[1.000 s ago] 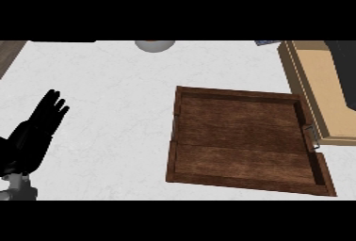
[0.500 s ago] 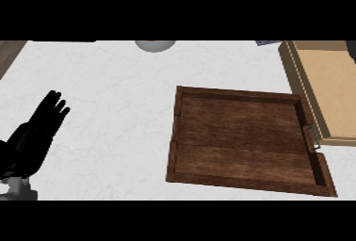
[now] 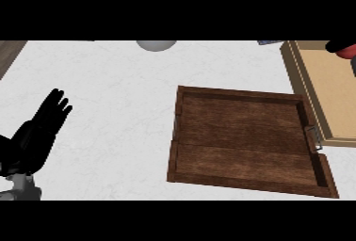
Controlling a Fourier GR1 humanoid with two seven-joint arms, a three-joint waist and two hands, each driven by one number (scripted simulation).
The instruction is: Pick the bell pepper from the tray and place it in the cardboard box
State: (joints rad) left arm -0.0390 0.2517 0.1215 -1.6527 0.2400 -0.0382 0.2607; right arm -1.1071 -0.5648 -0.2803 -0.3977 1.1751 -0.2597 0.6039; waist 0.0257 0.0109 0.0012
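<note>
One red sliver — perhaps the bell pepper (image 3: 348,52) — over the cardboard box (image 3: 335,104).

White counter (image 3: 111,94); grey round object (image 3: 156,44) at far edge; brown strip (image 3: 10,54) top-left.

Tray (image 3: 243,136): dark wood, square, raised rim; lies flat, right of centre.
Cardboard box (image 3: 334,94): tan, open at the top; just right of the tray, cut by the right edge.
Bell pepper (image 3: 343,51): red; small part showing at the box's far end.
</note>
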